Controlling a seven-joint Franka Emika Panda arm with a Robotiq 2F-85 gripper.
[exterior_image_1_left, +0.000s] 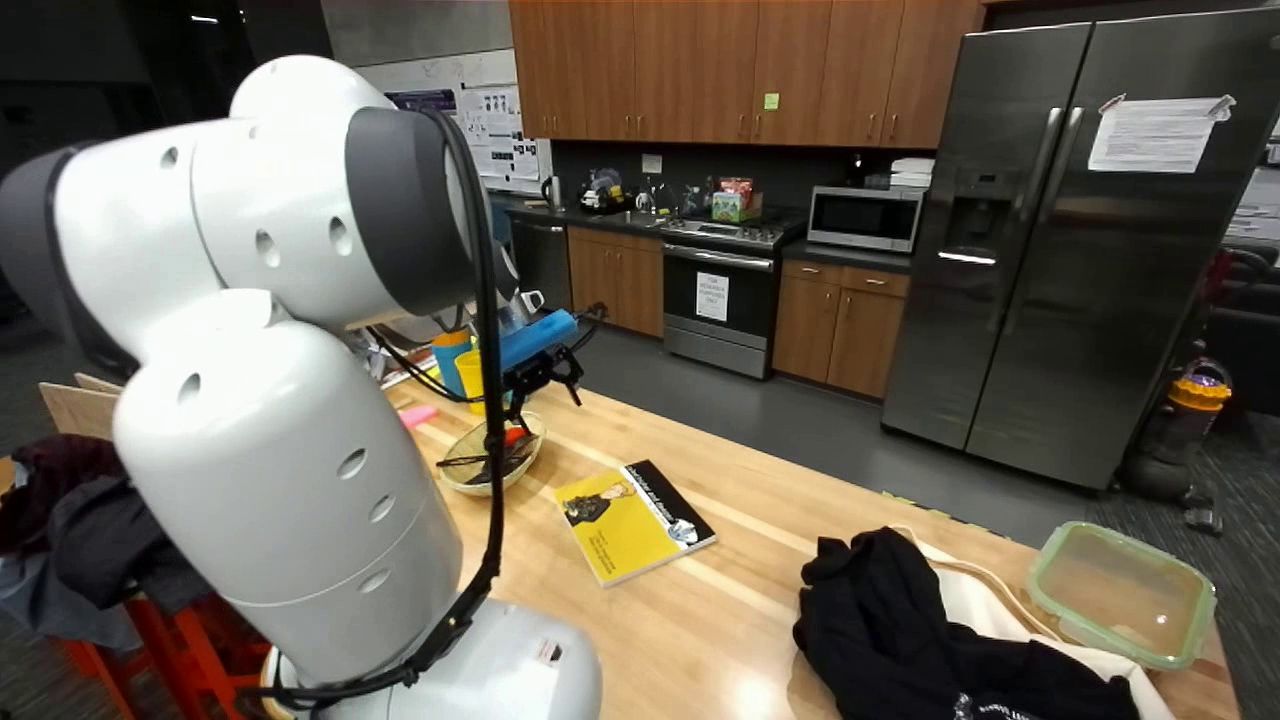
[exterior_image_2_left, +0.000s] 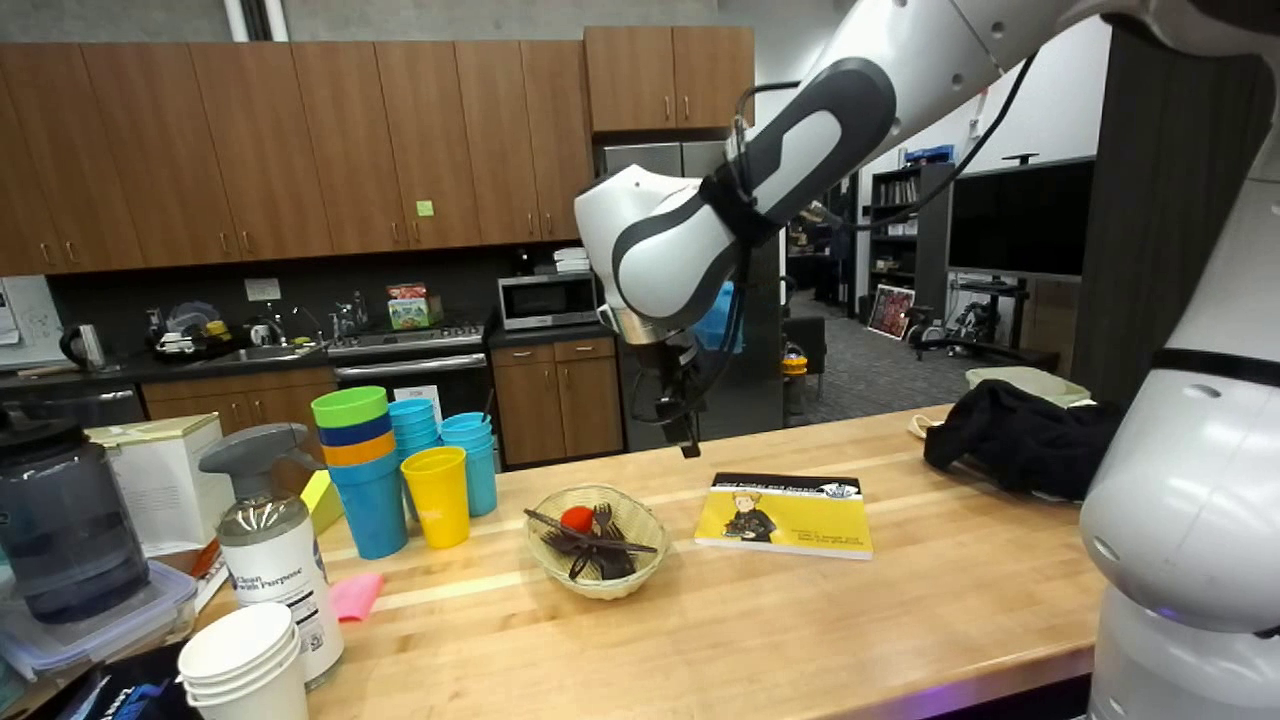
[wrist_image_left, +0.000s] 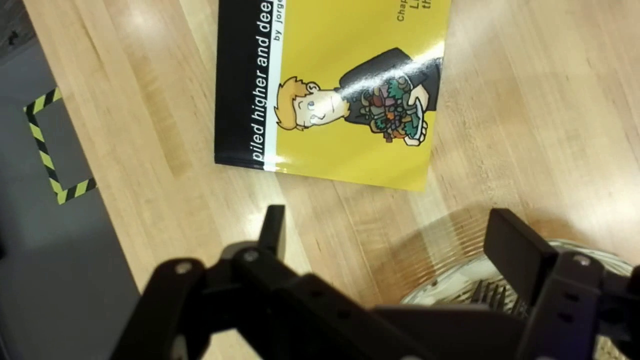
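Woven basket (exterior_image_2_left: 600, 590) should feel light and springy, best pinched by its right rim, the nearby fingers (wrist_image_left: 517, 252) spread and empty.

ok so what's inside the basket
The basket holds dark cutlery, including forks, and a rounded red object. The pile covers most of the basket's bottom, so anything lying underneath can't be seen.
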